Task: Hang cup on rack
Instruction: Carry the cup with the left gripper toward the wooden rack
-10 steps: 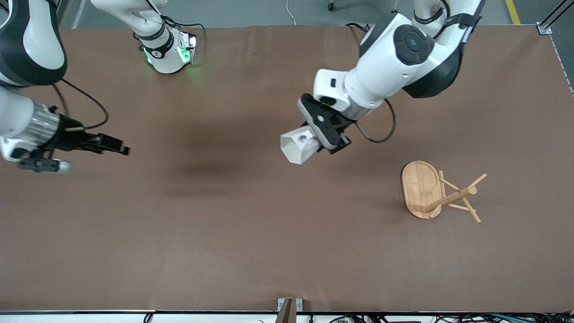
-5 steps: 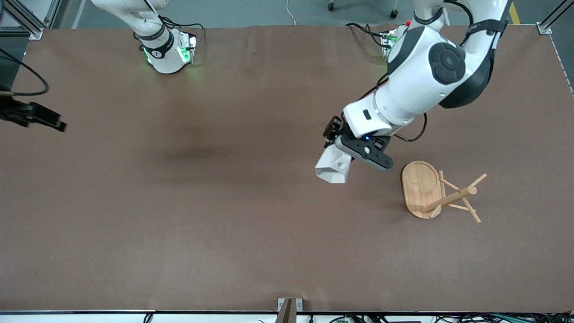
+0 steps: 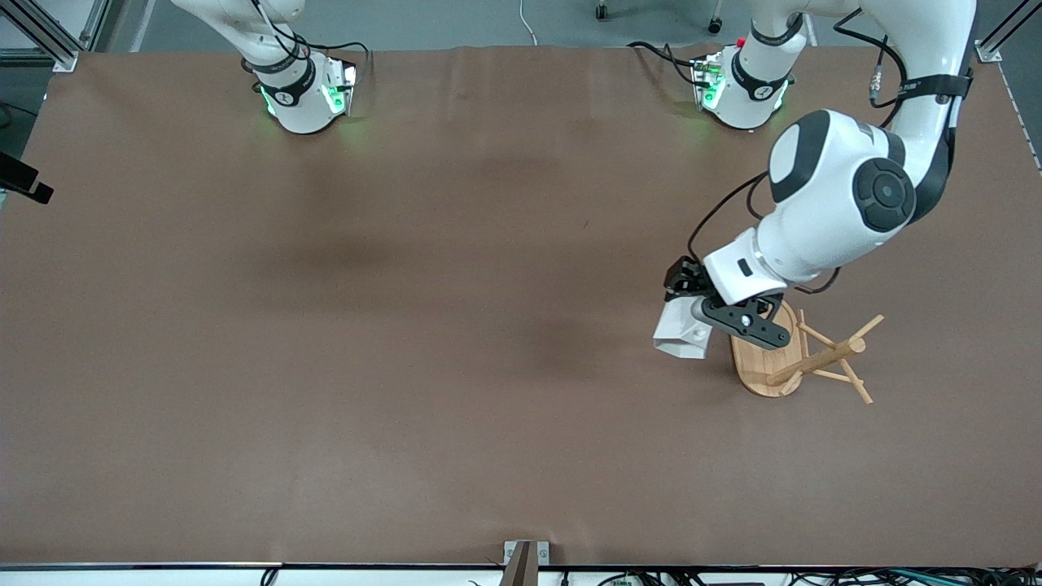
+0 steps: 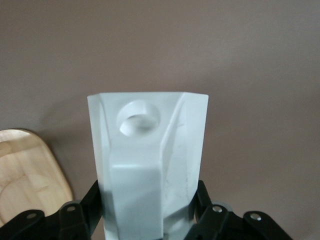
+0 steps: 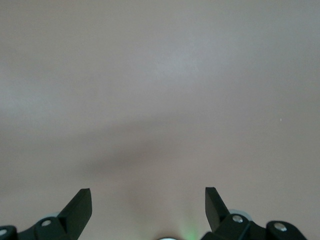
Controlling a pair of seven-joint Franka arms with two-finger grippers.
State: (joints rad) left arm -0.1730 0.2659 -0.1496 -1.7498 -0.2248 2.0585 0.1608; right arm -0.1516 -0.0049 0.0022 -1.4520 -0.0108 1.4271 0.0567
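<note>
The left pincer (image 3: pixel 707 319) is clamped on the small matte white faceted cup (image 3: pixel 682 334), gripping its body from both sides, as the left wrist view shows; the chunky handle with its round hole (image 4: pixel 138 118) faces that wrist camera. The cup hangs in the air over the brown counter (image 3: pixel 407 366), just beside the flat oval base of the light bamboo mug rack (image 3: pixel 761 362), on the side toward the right arm's end of the counter. The rack has a thick central post (image 3: pixel 814 360), which appears in the front view to lean away from the cup, toward the left arm's end, with thin angled pegs (image 3: pixel 865 328) splaying from its top. The move turns on this: the pegs lie past the base from the cup, so the handle hole likely needs to be carried across the base and lined up with a peg's axis before it is threaded on. The left arm is by far the nearer. The right pincer (image 5: pixel 148 200) waits with its fingers apart and empty, well apart from the rack over bare counter.
</note>
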